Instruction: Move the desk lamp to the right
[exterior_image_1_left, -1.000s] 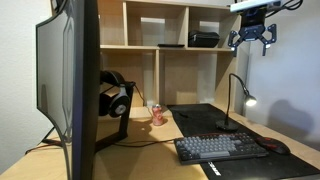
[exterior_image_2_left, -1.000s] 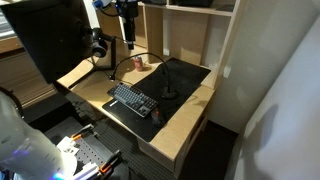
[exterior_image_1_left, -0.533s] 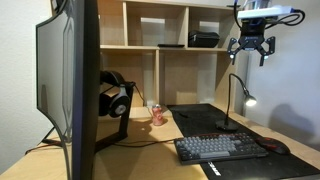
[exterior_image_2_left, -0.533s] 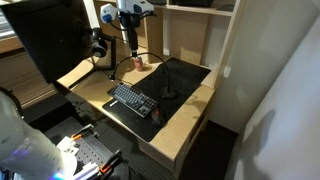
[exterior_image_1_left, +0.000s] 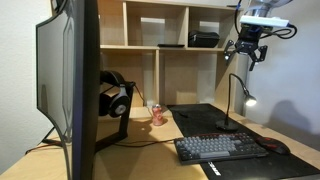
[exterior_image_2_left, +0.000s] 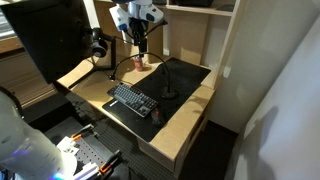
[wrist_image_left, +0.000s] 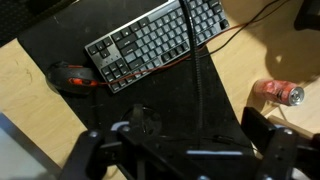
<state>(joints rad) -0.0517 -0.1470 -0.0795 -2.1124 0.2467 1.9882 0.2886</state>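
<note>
The hand hangs empty, fingers spread wide, above the desk lamp, which stands on the black mat beyond the keyboard.

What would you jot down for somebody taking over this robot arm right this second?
Gripper: open and empty, high above the desk lamp, touching nothing.
Lamp: upright on the black desk mat behind the keyboard, head glowing.
Done: only the positioning overhead; the lamp is not yet gripped.
Left: descend, close on the thin stem, shift the lamp right, set it down, release.
</note>
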